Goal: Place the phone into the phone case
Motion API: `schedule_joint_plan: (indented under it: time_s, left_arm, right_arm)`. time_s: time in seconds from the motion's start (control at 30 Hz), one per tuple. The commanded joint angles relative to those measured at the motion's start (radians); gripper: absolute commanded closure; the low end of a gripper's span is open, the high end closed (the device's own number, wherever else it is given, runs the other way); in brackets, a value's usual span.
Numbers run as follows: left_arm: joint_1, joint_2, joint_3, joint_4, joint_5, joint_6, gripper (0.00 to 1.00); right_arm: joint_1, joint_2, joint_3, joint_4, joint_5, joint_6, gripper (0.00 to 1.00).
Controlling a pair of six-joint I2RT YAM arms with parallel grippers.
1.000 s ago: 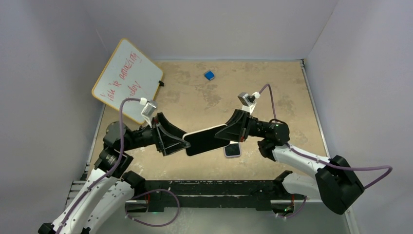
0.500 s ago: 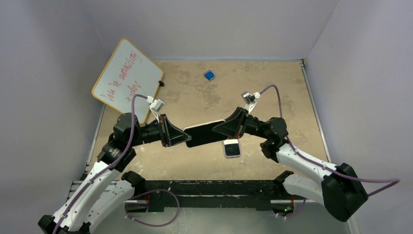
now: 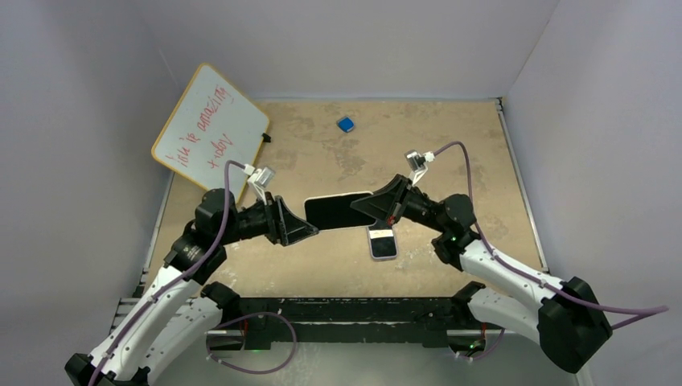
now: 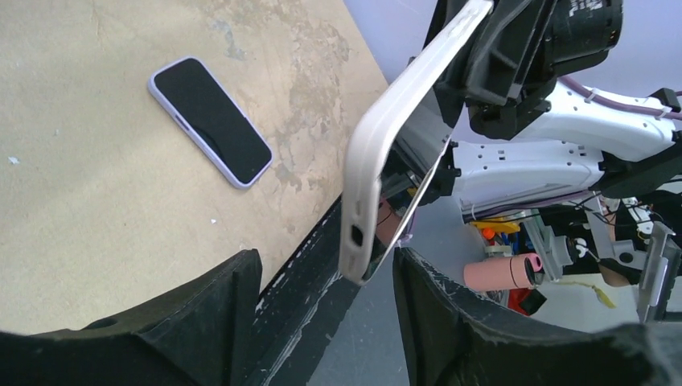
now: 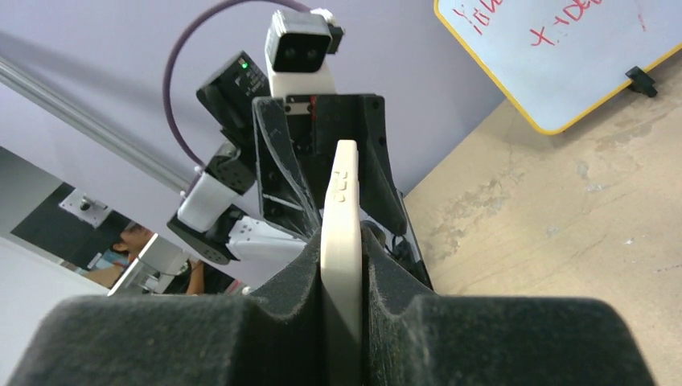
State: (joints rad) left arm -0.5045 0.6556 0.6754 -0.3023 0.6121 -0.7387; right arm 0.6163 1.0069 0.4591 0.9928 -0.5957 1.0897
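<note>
On mottled tan tabletop [image 3: 450, 153], phone [image 3: 384, 244], whiteboard [image 3: 211, 133] against lilac wall [image 3: 80, 121]

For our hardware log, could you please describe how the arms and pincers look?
Left arm and right arm: white links, black joints. Left pincer and right pincer: black, wedge-shaped fingers. A purple cable loops to a white camera on each wrist.

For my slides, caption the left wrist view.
Right end effector grips the phone case in the air; the phone lies flat on the table.
</note>
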Motion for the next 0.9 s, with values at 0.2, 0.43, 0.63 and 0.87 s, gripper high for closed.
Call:
schedule_joint_plan:
  time_s: [0.2, 0.43, 0.63, 0.87]
  left_arm:
    - [0.001, -0.019, -0.089, 0.121, -0.029, -0.1, 0.48]
    - [0.001, -0.035, -0.086, 0.128, -0.062, -0.131, 0.41]
    - [0.002, -0.091, -0.153, 0.259, -0.066, -0.277, 0.37]
    - [0.001, -0.068, -0.176, 0.273, -0.058, -0.293, 0.64]
  right_arm:
    - [0.0, 0.006, 0.007, 0.153, 0.057, 0.052, 1.0]
    - [0.001, -0.004, -0.005, 0.139, 0.057, 0.046, 1.0]
    - [0.001, -0.005, -0.013, 0.135, 0.058, 0.043, 1.0]
    - [0.002, 0.005, -0.017, 0.128, 0.066, 0.041, 1.0]
